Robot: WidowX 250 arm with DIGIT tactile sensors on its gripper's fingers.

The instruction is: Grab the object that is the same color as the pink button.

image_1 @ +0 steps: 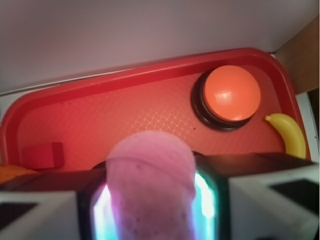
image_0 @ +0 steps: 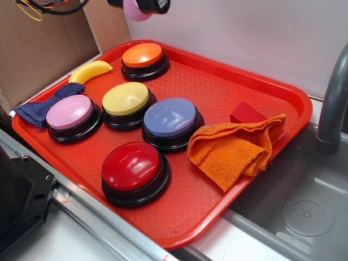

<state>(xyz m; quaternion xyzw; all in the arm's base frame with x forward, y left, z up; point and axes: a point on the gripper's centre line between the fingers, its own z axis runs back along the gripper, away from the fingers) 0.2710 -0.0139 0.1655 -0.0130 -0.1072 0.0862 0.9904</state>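
The pink ball (image_1: 151,190) is clamped between my gripper's (image_1: 152,200) two pads, squeezed narrow and filling the gap. In the exterior view the gripper (image_0: 142,5) sits at the top edge, high above the red tray (image_0: 261,81), with the pink ball (image_0: 133,11) showing under it. The pink button (image_0: 69,112) stands on its black base at the tray's left side, far below the gripper. It is out of view in the wrist camera.
On the tray are an orange button (image_0: 142,55), yellow button (image_0: 125,99), lavender-blue button (image_0: 170,117), red button (image_0: 131,167), a banana (image_0: 89,71), a blue cloth (image_0: 41,109), an orange cloth (image_0: 236,149) and a red block (image_0: 247,113). A sink (image_0: 304,212) and faucet (image_0: 333,103) lie right.
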